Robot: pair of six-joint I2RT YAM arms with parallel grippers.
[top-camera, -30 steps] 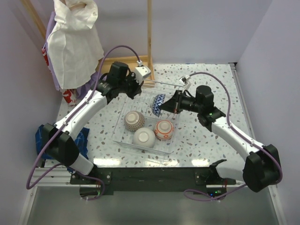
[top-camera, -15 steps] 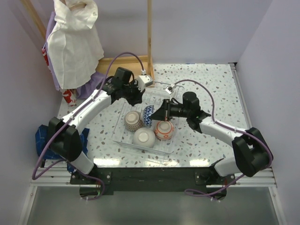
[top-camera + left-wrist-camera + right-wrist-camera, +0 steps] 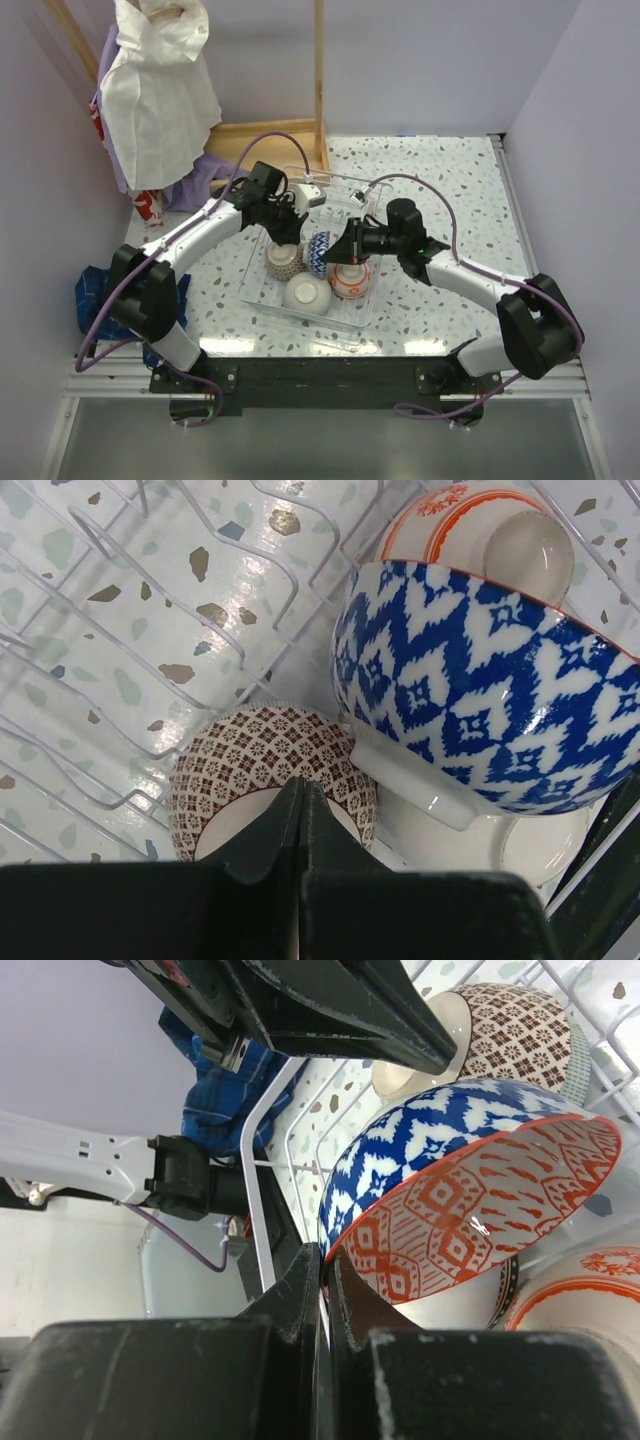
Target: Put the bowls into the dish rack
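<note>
Presently, right gripper (image 3: 322, 1260): jaws clenched on the rim of the blue-and-white patterned ceramic bowl with red-orange lining (image 3: 450, 1195), held tilted on edge, apparently so it can slot between tines. Left gripper (image 3: 303, 815): jaws shut on nothing, tip poised just above the brown lattice-patterned bowl (image 3: 272, 780), perhaps to steady it. Rectangular silvery wire dish rack (image 3: 262, 300): mid-tabletop, toward the near edge. Within it, upturned: the brown bowl, a plain cream bowl (image 3: 307, 293), an orange-and-white bowl (image 3: 352, 281). Blue bowl hangs among them over the rack's near half.
</note>
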